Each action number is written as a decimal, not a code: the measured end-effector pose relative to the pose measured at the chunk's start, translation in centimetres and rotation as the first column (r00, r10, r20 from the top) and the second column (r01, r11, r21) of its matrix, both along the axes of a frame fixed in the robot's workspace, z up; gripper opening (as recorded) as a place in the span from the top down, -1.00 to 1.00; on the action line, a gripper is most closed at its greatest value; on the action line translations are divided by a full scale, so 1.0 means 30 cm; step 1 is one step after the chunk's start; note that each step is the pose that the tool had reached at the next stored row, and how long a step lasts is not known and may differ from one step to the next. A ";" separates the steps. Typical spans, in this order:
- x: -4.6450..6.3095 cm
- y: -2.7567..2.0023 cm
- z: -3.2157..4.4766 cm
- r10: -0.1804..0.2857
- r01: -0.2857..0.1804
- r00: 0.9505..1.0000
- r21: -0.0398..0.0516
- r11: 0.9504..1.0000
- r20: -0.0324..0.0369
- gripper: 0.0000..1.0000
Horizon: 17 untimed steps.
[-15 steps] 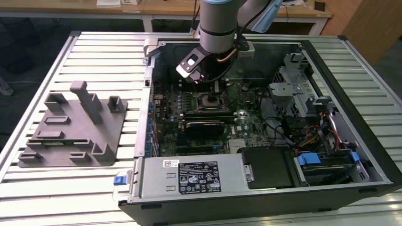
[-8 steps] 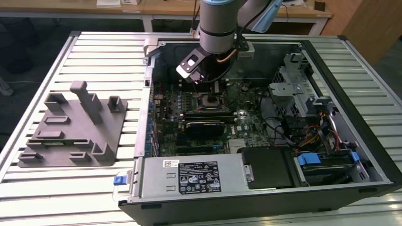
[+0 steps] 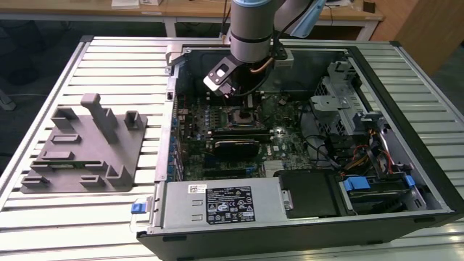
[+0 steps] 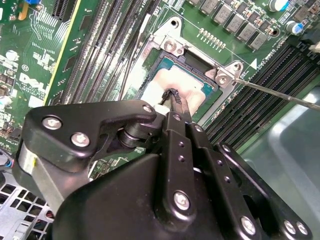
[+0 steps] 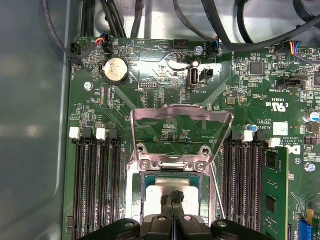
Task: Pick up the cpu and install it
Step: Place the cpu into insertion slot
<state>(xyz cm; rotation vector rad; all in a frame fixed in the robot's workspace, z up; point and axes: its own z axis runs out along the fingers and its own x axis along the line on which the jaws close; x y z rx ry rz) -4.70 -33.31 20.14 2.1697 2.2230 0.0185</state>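
I've got the cpu (image 4: 160,82) lying flat in the open socket on the mobo (image 5: 150,70), w/ the load plate (image 5: 182,122) swung up beside it. Gripper (image 4: 172,94) fingers look pressed together, tips right at the cpu's silver top. In the exterior view the arm (image 3: 250,27) reaches down into the PC case (image 3: 305,239); a grey tray (image 3: 73,157) sits on the exterior view's left.

1. The gripper (image 4: 172,97) hides part of the cpu (image 4: 192,89) in the second wrist view.
2. The arm (image 3: 250,27) runs off the exterior view's top edge.
3. Print on the label (image 3: 230,204), low in the exterior view, is too small to read.
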 end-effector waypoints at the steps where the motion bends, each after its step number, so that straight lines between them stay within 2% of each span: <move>1: 0.000 0.000 -0.001 0.001 -0.001 1.000 0.000 1.000 0.000 0.79; 17: 0.000 -0.001 -0.014 0.005 -0.005 1.000 -0.001 1.000 -0.001 0.79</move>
